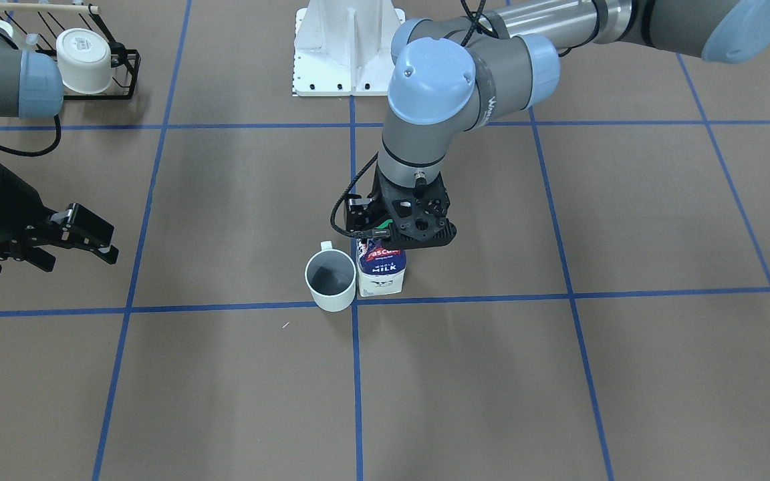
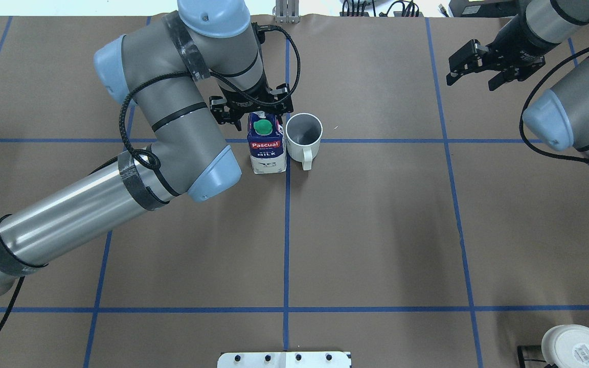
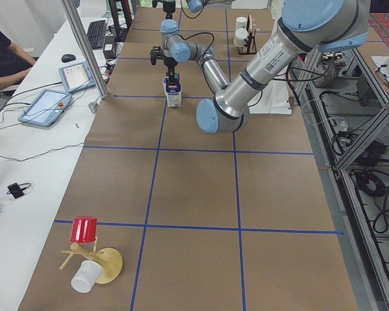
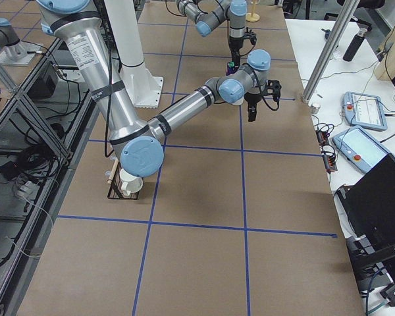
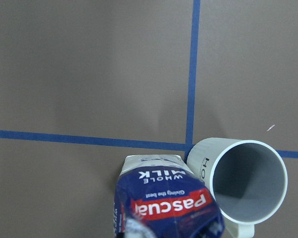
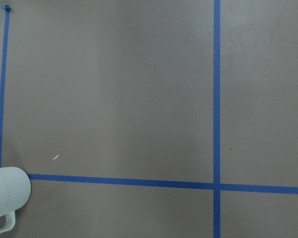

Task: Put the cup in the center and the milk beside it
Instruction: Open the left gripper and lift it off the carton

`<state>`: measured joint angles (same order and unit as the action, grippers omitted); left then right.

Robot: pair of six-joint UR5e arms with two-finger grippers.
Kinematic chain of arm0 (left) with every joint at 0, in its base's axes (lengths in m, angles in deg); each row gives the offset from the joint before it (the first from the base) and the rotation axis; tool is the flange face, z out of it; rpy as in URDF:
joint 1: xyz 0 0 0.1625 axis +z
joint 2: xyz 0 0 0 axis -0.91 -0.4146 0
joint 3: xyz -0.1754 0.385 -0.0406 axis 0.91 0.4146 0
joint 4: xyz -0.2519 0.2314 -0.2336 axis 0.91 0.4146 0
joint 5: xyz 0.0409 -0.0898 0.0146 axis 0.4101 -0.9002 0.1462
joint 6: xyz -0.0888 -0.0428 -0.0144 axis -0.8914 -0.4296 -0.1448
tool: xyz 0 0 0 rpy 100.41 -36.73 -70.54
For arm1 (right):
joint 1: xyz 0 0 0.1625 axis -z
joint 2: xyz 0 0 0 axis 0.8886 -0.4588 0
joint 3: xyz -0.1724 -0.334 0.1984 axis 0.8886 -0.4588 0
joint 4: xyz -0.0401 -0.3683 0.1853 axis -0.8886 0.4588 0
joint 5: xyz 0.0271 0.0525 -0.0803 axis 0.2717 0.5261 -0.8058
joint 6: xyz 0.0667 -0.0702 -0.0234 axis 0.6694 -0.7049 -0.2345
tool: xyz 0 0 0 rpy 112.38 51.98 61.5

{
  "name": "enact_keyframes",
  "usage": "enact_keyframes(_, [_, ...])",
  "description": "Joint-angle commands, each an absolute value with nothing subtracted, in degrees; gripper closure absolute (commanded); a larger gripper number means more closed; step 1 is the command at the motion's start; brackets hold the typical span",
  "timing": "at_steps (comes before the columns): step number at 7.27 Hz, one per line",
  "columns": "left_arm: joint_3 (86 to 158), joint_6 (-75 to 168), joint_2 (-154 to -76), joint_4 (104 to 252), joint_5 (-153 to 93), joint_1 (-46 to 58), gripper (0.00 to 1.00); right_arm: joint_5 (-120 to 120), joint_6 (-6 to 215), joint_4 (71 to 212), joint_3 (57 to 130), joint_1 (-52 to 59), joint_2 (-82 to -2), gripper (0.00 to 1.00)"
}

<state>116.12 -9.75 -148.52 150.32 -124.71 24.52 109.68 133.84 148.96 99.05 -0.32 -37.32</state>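
The milk (image 2: 267,148), a blue-and-white carton with a green cap, stands upright at the table's centre; it also shows in the front view (image 1: 381,270) and the left wrist view (image 5: 164,203). The cup (image 2: 303,134), a plain white mug with a grey inside, stands right beside it, touching or nearly so, and shows in the front view (image 1: 330,280). My left gripper (image 2: 253,110) is down over the carton's top, with its jaws on either side, now opening. My right gripper (image 2: 483,64) is open and empty, far off above the table.
A black wire rack holding a wider white cup (image 1: 84,60) stands at the table's corner on my right. A red cup (image 3: 84,229) and a wooden stand lie at the far left end. The white robot base (image 1: 348,47) is behind the centre.
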Motion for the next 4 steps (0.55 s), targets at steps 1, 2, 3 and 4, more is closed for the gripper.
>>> enact_keyframes(1, [118.8, -12.3, -148.4, 149.9, -126.4, 23.8, 0.02, 108.9, 133.8, 149.0, 98.7, -0.6, -38.1, 0.0])
enact_keyframes(2, [119.8, -12.4, -148.0, 149.8, -132.9, 21.1, 0.02, 108.4, 133.8, 148.6, 98.8, -0.8, -38.7, 0.0])
enact_keyframes(3, [123.5, -12.2, -145.9, 149.9, -137.6, 18.1, 0.02, 108.1, 133.5, 148.7, 98.4, -1.5, -38.9, 0.0])
enact_keyframes(4, [130.7, -11.6, -141.1, 149.9, -137.8, 16.0, 0.02, 107.6, 133.5, 148.3, 98.5, -2.1, -40.2, 0.0])
